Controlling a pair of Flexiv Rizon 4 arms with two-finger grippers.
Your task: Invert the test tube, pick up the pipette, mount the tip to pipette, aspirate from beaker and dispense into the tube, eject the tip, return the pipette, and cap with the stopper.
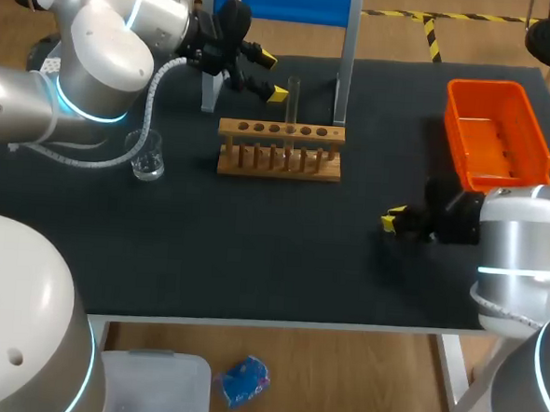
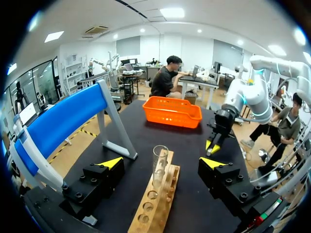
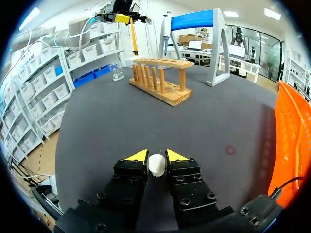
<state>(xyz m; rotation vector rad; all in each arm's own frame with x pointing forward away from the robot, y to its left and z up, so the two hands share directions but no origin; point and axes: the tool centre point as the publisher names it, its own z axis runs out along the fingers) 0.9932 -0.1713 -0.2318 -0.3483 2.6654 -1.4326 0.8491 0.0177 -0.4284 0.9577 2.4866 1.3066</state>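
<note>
A clear test tube [image 1: 292, 97] stands upright in the wooden rack [image 1: 278, 159]. My left gripper [image 1: 272, 75] is open beside its top. In the left wrist view the test tube [image 2: 159, 165] rises between the spread fingers [image 2: 112, 163] without touching them. My right gripper [image 1: 393, 221] is low over the table, to the right of the middle. In the right wrist view the right gripper [image 3: 156, 158] is shut on a small white stopper [image 3: 156, 165] lying on the mat. The pipette [image 3: 166, 30] hangs on the blue stand [image 3: 197, 22] behind the rack.
A glass beaker [image 1: 147, 157] stands left of the rack. An orange bin [image 1: 497, 136] sits at the back right, close to my right arm. The blue stand [image 1: 280, 3] rises at the table's far edge.
</note>
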